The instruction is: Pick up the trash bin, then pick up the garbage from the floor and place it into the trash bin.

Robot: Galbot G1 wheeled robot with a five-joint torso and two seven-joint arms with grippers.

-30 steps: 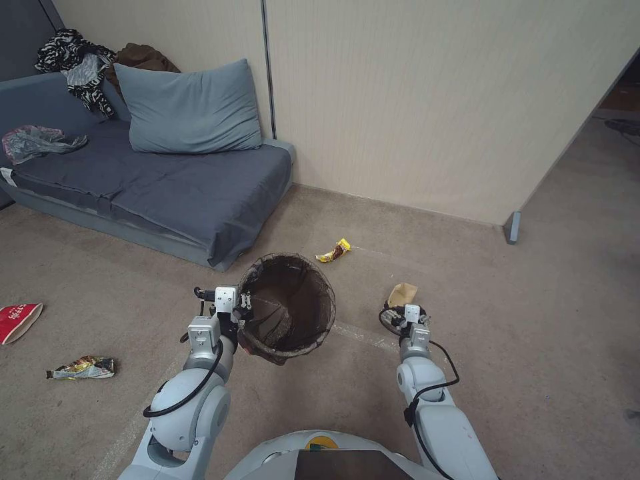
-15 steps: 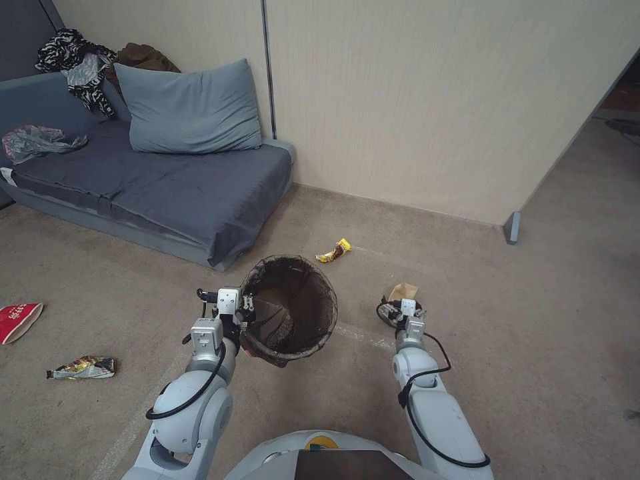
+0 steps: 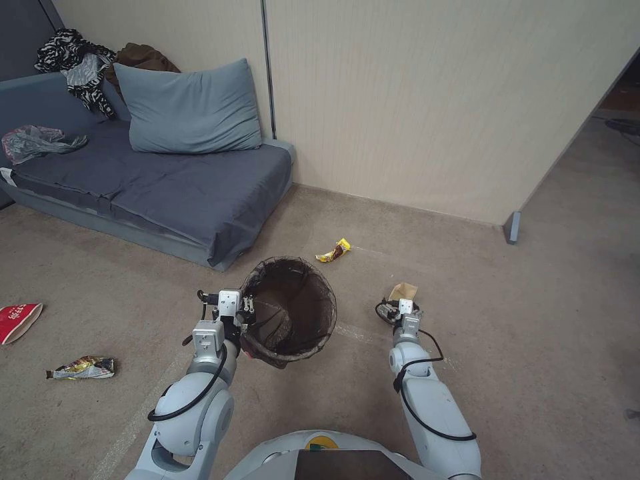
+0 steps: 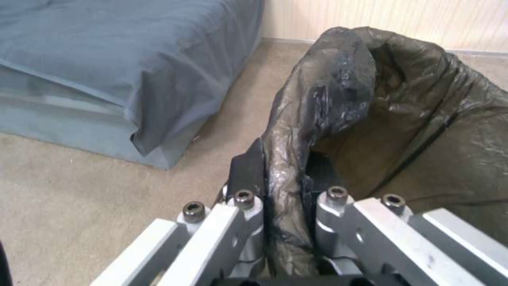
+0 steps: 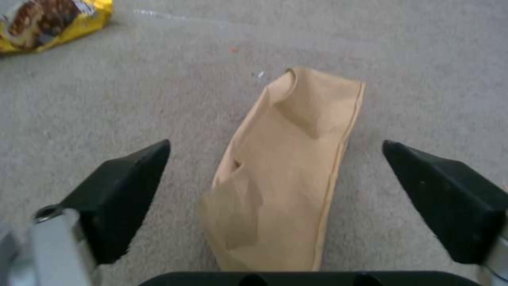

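Carpet floor (image 5: 132,99), unreadable yellow wrapper (image 5: 53,22)

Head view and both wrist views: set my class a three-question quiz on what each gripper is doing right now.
1. True or false: the left gripper is shut on the rim of the trash bin.
2. What lies between the open fingers of the right gripper? A) the yellow wrapper B) the tan paper tray C) the red cup
3. Fill in: the yellow wrapper lies on the ___, beyond the bin.

Key: 1 true; 2 B; 3 floor.
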